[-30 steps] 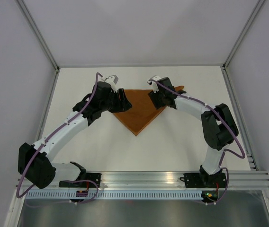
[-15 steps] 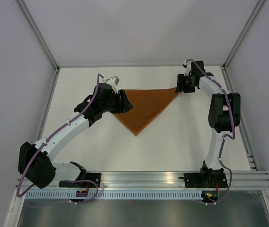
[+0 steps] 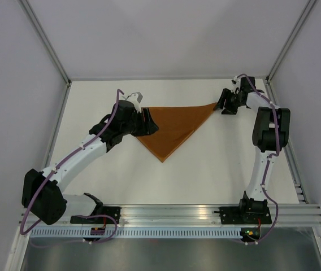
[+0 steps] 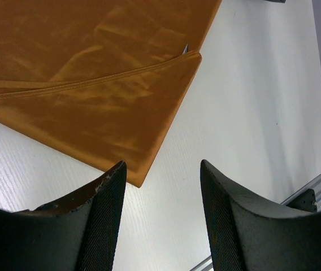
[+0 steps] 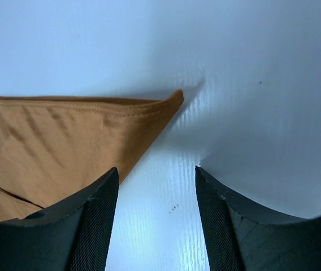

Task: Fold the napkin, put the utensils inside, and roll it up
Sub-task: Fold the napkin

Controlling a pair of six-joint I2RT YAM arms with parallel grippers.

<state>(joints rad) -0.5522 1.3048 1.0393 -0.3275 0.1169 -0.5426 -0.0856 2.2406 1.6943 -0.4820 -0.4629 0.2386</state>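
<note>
The rust-brown napkin [image 3: 174,127] lies folded into a triangle on the white table, its point toward the arms. My left gripper [image 3: 148,123] hovers open over the napkin's left corner; in the left wrist view the left gripper [image 4: 161,169] has only bare table between its fingers, with the napkin [image 4: 92,73] just beyond. A tiny silvery tip [image 4: 185,49] pokes out at the fold's edge, perhaps one of the utensils. My right gripper [image 3: 224,105] stands open just right of the napkin's right corner [image 5: 174,96]. Nothing sits inside the right gripper [image 5: 156,172].
White walls close in the table [image 3: 205,169] at the back and on both sides, the right one close to the right arm. A metal rail [image 3: 172,214] carrying both arm bases runs along the near edge.
The right arm has swung from over the napkin's middle out to the far right. The napkin's right corner still lies about where it was, the triangle no wider. The left arm has stayed put.
</note>
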